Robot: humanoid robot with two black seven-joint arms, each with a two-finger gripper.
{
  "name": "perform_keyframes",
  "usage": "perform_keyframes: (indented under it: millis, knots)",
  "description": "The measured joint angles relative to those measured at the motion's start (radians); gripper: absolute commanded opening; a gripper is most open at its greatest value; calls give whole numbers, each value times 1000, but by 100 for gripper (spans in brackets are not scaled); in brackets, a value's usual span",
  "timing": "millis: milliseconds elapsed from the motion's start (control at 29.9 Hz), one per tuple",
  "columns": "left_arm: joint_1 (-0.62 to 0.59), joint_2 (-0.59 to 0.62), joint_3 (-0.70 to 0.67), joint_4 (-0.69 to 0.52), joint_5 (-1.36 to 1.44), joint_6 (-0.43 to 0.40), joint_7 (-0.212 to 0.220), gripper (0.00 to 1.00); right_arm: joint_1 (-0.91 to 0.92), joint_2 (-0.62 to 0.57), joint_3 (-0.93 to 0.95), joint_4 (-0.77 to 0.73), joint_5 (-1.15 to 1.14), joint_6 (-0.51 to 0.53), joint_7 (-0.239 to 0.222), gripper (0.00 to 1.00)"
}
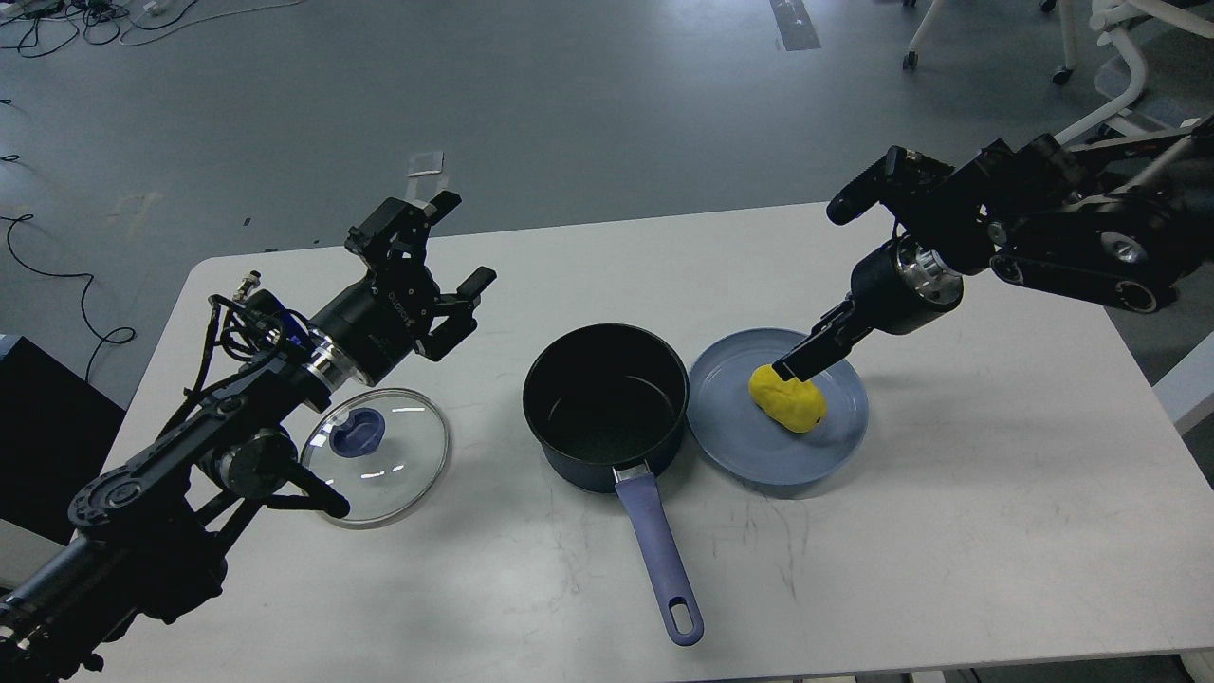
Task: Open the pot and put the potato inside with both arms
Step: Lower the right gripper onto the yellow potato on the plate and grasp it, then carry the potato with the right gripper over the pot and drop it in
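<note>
Potato (789, 400) sits on the blue plate (721, 455) toward the tabletop's right half, beside the open pot (605, 406); lid (377, 457) lies near the left edge. My right gripper (795, 365) is just above the potato, closure unclear. Left gripper (446, 256) spread, empty. Looks light, firm, rounded, likely to roll: pinch across its short middle.

1. Clear glossy glass lid (377, 455) with matt blue knob, below the left claw (438, 261).
2. Dark pot (605, 403), dull black inside, faintly shiny; smooth matt blue handle.
3. Smooth blue plate (835, 432) with soft sheen, under the right claw (795, 364).
4. Bright yellow potato (789, 402), slightly lumpy, matt.
5. White matt table (948, 531), scuffed and scratched.
6. Black matt arms with polished silver metal rings.
</note>
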Motion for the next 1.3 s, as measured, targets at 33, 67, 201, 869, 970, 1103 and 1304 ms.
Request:
perform_keyframes:
  millis: [33, 67, 201, 869, 970, 1103, 1304]
  knots:
    - [-1, -2, 0, 0, 0, 0, 0, 98, 0, 15, -10, -12, 0, 0, 0, 100]
    - [-1, -3, 0, 0, -1, 0, 0, 98, -2, 26, -19, -26, -1, 0, 0, 100]
    - [-1, -4, 0, 0, -1, 0, 0, 98, -12, 63, -59, -65, -2, 0, 0, 100]
    - [-1, 4, -1, -4, -3, -1, -3, 98, -92, 127, -81, -142, -2, -23, 0, 67]
    - [-1, 4, -2, -5, -3, -2, -3, 98, -94, 122, -81, -142, -1, -37, 0, 54]
    - [-1, 4, -2, -5, -3, -2, -3, 98, -97, 120, -83, -142, -1, -61, 0, 41]
    - [-1, 6, -3, -5, -3, -2, -3, 98, -101, 123, -91, -136, 2, -117, 0, 36]
